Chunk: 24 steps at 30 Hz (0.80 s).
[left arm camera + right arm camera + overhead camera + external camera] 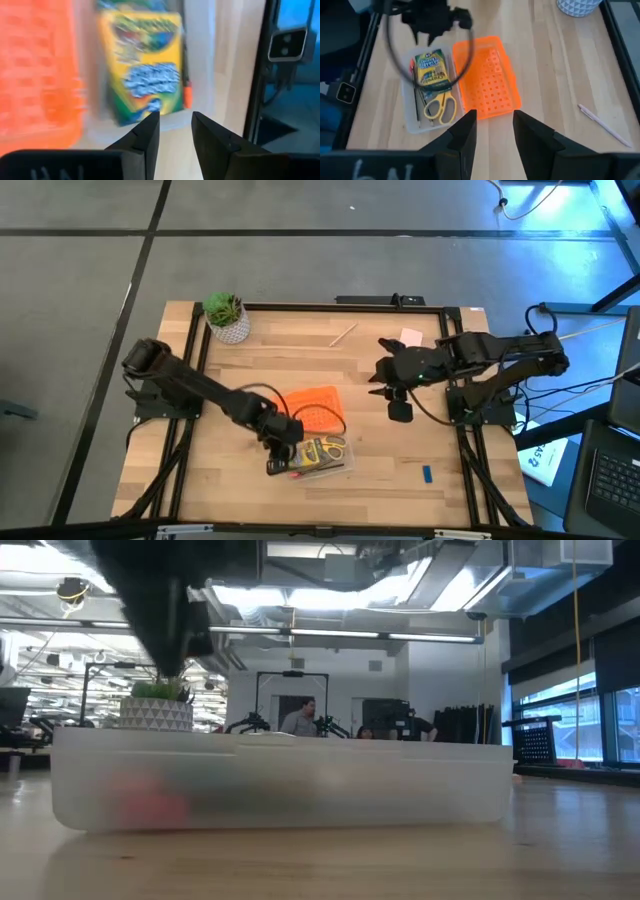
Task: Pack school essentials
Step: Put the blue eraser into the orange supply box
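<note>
step: we judge eraser next | left gripper (282,450) open, empty, over clear case (410,122) holding crayon box (433,69), scissors (440,108) | right gripper (378,383) open, raised | blue eraser (426,474) well apart on table (380,490); we advise low approach, pinch its long sides

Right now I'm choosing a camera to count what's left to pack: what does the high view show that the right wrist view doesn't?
Only the high view shows the blue eraser, the pink pad and the right gripper from above. The right wrist view more clearly separates the case's contents: crayon box and scissors. Both show the orange lid, the clear case and the left gripper over it.
</note>
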Motion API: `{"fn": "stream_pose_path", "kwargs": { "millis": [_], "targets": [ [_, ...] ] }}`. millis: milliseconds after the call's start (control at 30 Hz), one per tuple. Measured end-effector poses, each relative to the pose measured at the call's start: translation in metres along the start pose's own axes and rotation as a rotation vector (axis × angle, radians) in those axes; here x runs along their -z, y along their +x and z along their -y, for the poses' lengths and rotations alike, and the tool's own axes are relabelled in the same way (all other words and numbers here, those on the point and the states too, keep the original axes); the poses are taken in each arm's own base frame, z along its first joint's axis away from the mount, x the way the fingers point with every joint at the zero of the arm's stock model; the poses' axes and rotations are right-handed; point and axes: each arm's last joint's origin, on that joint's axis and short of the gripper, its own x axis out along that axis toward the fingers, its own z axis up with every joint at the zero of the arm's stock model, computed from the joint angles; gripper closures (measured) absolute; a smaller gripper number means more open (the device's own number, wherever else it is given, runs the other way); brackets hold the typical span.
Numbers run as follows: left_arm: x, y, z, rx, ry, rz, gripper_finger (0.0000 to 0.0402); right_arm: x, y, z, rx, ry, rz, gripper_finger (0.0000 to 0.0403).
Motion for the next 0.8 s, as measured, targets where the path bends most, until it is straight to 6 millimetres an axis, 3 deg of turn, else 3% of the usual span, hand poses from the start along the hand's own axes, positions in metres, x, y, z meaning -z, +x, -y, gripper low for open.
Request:
{"fn": "stream_pose_path", "kwargs": {
  "millis": [300, 433, 600, 800],
  "targets": [
    [-0.009, -0.067, -0.029, -0.146, -0.064, 0.211, 0.0296, -0.001, 0.001, -0.001, -0.031, 0.192, 0.001, 0.0273],
    [-0.01, -0.09, -0.036, -0.163, -0.081, 0.299, 0.0296, 0.009, 0.001, -0.002, -0.079, 0.414, -0.13, 0.0273],
    [-0.009, -0.108, -0.041, -0.172, -0.055, 0.359, 0.0296, 0.027, -0.004, -0.011, -0.028, 0.701, -0.321, 0.0273],
    [-0.01, -0.115, -0.045, -0.199, -0.044, 0.394, 0.0296, 0.054, -0.004, -0.03, 0.095, 0.959, -0.544, 0.0273]
  ]
}}
